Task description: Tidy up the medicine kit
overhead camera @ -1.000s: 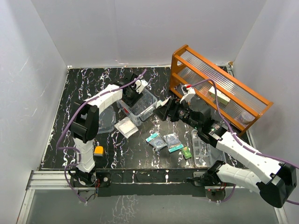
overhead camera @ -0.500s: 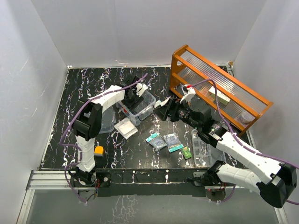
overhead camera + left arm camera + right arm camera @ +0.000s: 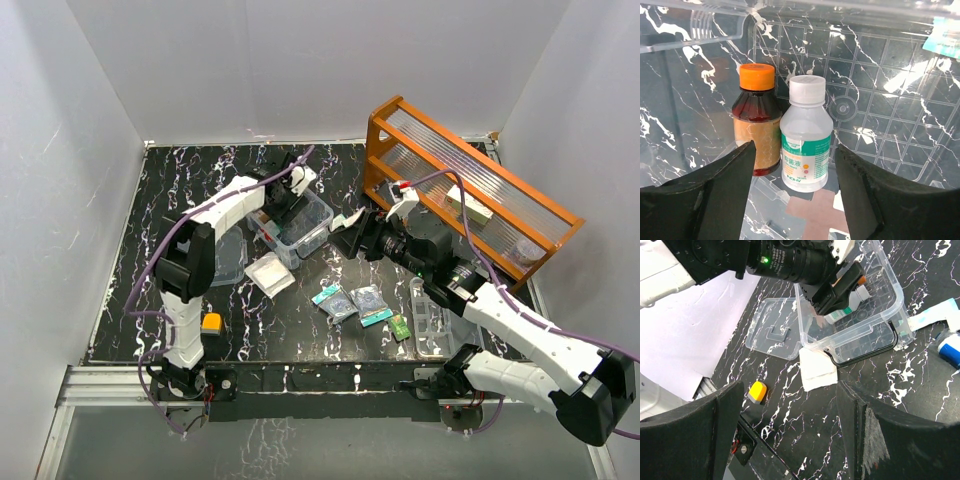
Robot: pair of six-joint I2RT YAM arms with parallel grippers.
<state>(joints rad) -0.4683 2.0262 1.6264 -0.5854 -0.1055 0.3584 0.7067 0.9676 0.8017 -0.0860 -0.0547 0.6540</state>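
Observation:
The medicine kit's clear box (image 3: 305, 228) (image 3: 875, 315) stands uncovered at the table's middle back. Its clear lid (image 3: 229, 260) (image 3: 771, 330) with the handle lies flat to the left of it. My left gripper (image 3: 284, 206) (image 3: 794, 200) reaches into the box, open. A white bottle (image 3: 805, 145) with a green label and a brown bottle (image 3: 755, 127) with an orange cap lie side by side on the box floor, just beyond the fingertips and free of them. My right gripper (image 3: 346, 236) (image 3: 790, 440) hovers right of the box, open and holding nothing.
A white gauze packet (image 3: 270, 273) lies in front of the box, and a yellow block (image 3: 211, 322) lies near the left arm's base. Small packets (image 3: 352, 300) and a clear compartment tray (image 3: 430, 320) lie at front right. An orange wooden rack (image 3: 470, 190) stands at back right.
The left gripper has opened wider inside the box. The right arm has not moved.

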